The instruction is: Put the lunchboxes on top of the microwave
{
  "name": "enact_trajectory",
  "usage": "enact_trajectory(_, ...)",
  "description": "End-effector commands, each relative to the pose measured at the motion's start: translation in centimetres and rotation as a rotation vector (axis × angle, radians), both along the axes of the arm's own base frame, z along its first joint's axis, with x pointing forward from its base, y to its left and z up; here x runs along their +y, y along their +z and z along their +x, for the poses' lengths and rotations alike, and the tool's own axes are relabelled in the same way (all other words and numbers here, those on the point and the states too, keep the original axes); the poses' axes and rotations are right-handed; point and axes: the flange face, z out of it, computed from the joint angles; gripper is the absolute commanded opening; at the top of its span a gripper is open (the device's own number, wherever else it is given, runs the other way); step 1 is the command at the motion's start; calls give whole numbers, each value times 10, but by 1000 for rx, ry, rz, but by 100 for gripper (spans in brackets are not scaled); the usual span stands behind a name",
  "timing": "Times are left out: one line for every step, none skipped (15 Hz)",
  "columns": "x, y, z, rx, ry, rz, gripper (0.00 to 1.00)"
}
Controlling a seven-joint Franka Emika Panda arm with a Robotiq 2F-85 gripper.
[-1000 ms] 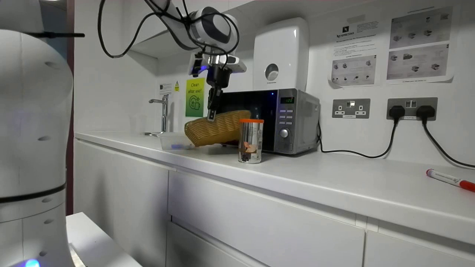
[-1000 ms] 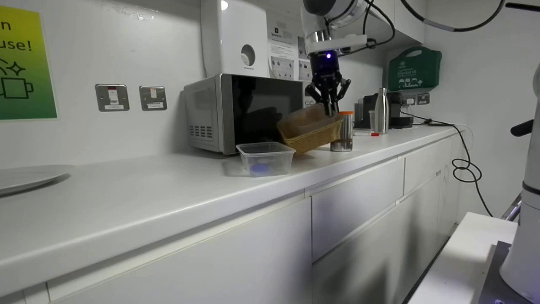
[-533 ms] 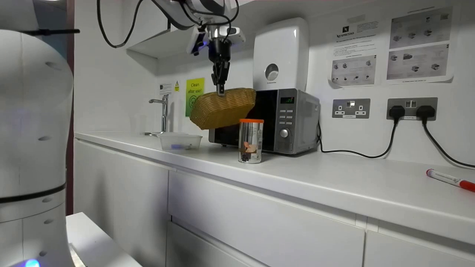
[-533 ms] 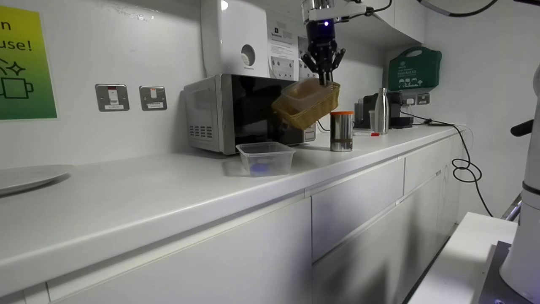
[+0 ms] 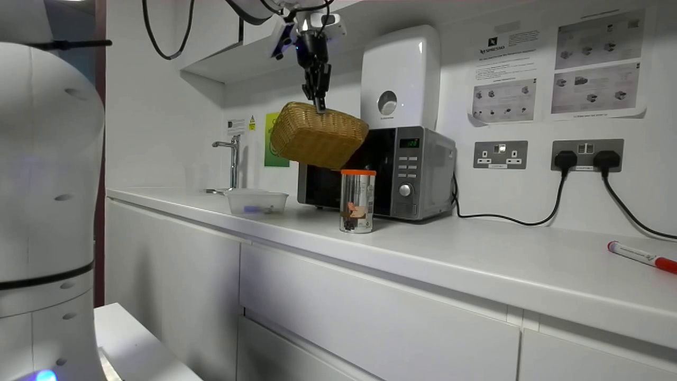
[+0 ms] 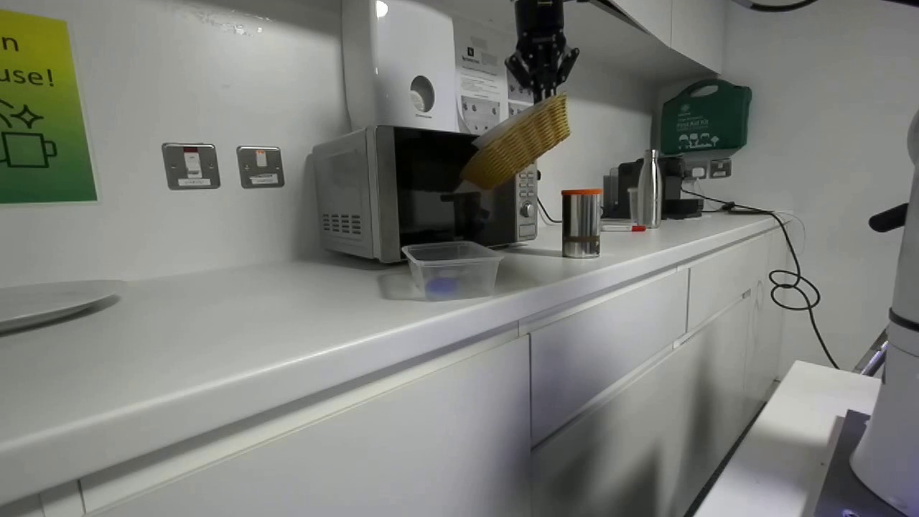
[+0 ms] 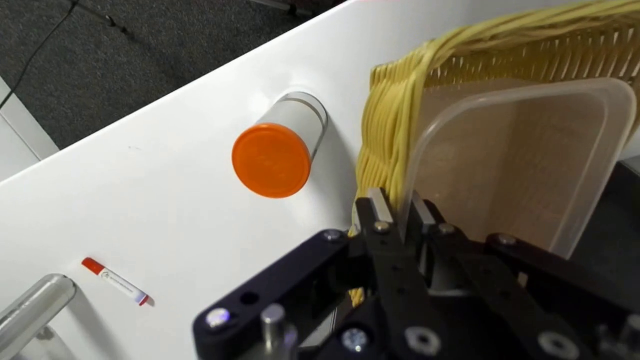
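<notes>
The black two-finger gripper (image 7: 401,205) is clamped on the wall of the tan-yellow woven rectangular basket (image 5: 320,136). A translucent rectangular plastic container (image 7: 510,155) lies inside the basket. The basket hangs tilted above the white countertop (image 6: 215,323), in front of the silver-grey box-shaped microwave oven (image 6: 423,190). A clear rectangular plastic tub (image 6: 459,270) stands on the countertop.

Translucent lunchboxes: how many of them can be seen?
2. One lunchbox stands on the counter near the microwave; the other lunchbox is inside the wicker basket. Others may be hidden.
</notes>
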Motion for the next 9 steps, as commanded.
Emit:
enact_trajectory(-2,22,-4,-10,42,-21,3)
enact_trajectory(-3,21,-8,3,59,-18,3)
enact_trajectory(-2,18,-13,34,89,-10,3)
enact_trajectory(-2,16,-20,62,126,7,3)
enact_trajectory(-4,14,-28,88,151,13,3)
enact_trajectory(-6,15,-36,107,171,18,3)
enact_trajectory(-7,16,-42,125,185,15,3)
enact_trajectory(-9,20,-48,138,197,7,3)
enact_trajectory(-10,24,-52,143,206,-2,3)
